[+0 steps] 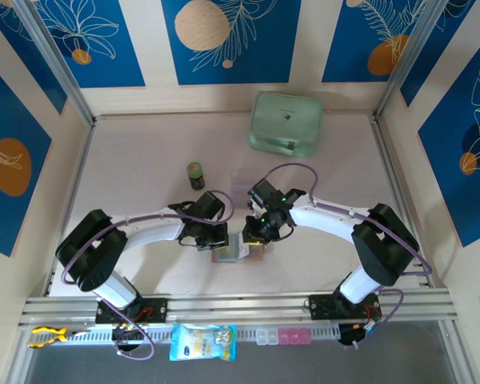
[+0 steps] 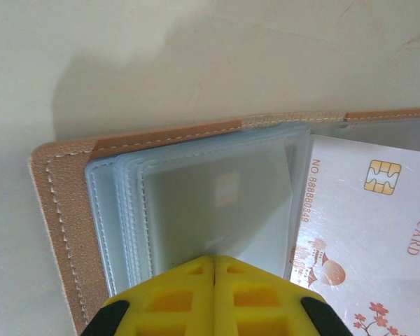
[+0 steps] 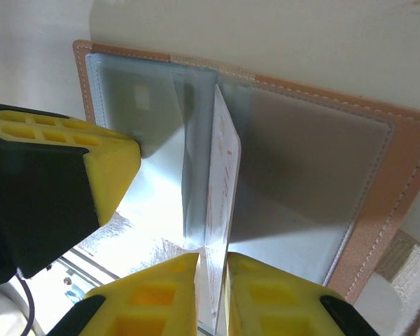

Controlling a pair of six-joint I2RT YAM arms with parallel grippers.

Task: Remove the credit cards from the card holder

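In the top view, the tan-brown leather card holder (image 1: 224, 256) lies open at the lower centre of the frame, between the two arms. My left gripper (image 2: 215, 276) has its yellow fingers pressed together over the clear plastic sleeves (image 2: 217, 203). My right gripper (image 3: 211, 280) has its parted fingers on either side of a silver-white credit card (image 3: 222, 175) with red print, which stands on its edge.

The left gripper (image 1: 214, 242) and right gripper (image 1: 254, 238) are covering most of the card holder (image 1: 222, 258) near the table's (image 1: 144, 200) near edge, leaving its contents too small to tell. In the left wrist view, the right and bottom edges are cutting off the credit card (image 2: 364, 231), and the yellow fingers are hiding the lower sleeves (image 2: 217, 189). In the right wrist view, the card is standing edge-on with its print blurring. A beige thing (image 3: 409, 262) is running off the right edge, unidentifiable.
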